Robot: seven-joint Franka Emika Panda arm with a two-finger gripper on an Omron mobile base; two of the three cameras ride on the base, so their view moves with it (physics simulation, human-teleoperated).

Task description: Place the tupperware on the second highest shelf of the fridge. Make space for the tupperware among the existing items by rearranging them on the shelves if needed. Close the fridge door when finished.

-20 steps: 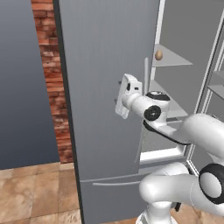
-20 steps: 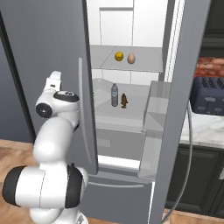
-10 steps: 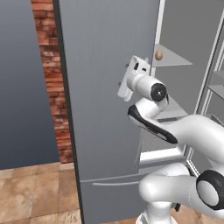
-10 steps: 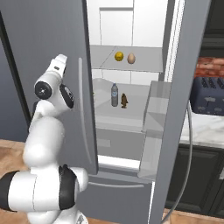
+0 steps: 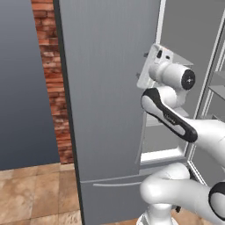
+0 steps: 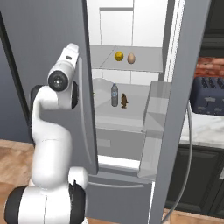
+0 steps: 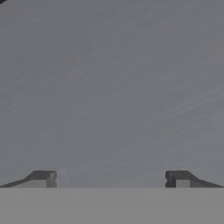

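The fridge [image 6: 131, 26] stands with its right door [image 6: 175, 109] swung wide, so the pale interior shows. One of the shelves [image 6: 105, 64] carries a yellow round fruit [image 6: 118, 56] and a tan egg [image 6: 131, 58]. The fridge's top is cut off, so I cannot tell which slab is the second highest shelf. My gripper [image 5: 141, 66] is raised against the grey left door [image 5: 105, 88], close to its inner edge. In the hand view that grey face sits right ahead, and the gripper [image 7: 110, 179] is open with nothing between its fingertips [image 7: 43, 178]. The tupperware is out of view.
A lower shelf [image 6: 105, 116] holds a small bottle [image 6: 114, 95] and a dark brown item [image 6: 124, 100]. A dark blue-grey toaster [image 6: 209, 96] sits on the counter at the right, over dark cabinets. A brick wall [image 5: 50, 79] stands left of the fridge.
The arm has lifted, and the hand has climbed up and to the right along the left door's face. The jaws have stayed wide apart. The fridge's contents have not moved.
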